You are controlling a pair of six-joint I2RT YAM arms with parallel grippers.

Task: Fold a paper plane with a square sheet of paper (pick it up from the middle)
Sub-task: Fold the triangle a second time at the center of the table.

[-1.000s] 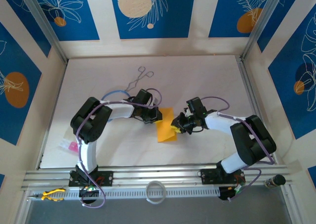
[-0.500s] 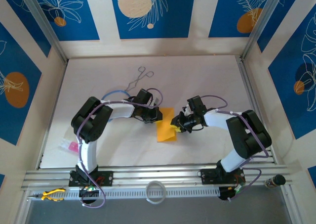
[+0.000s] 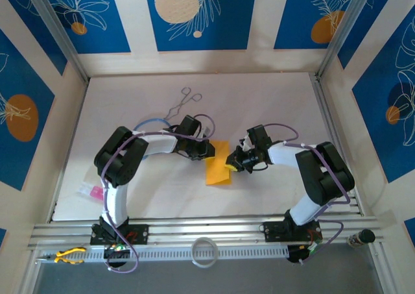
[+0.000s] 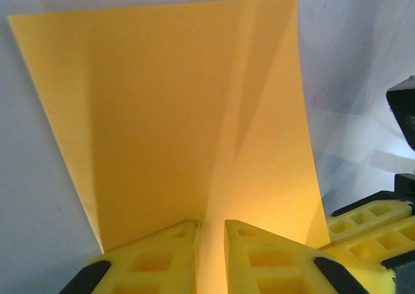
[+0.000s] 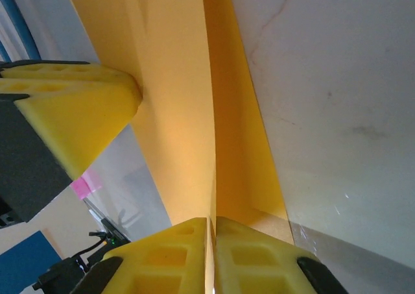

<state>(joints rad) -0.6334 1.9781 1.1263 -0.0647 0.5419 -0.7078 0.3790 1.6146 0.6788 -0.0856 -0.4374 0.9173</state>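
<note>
1. While both arms meet at mid-table, the thin orange-yellow square sheet of paper (image 3: 217, 172) sits between them on the white tabletop (image 3: 272, 99). It is partly raised, with a soft crease running down it.
2. My right gripper (image 5: 211, 226) has its yellow foam fingers pressed together on one edge. I judge it is holding that flap up so it can be carried over.
3. My left gripper (image 4: 211, 232) straddles the opposite edge, fingers a sliver apart. I can't tell whether it bites; likely it is there as an anchor.
4. No pointed nose yet, so I read this as early folding.
</note>
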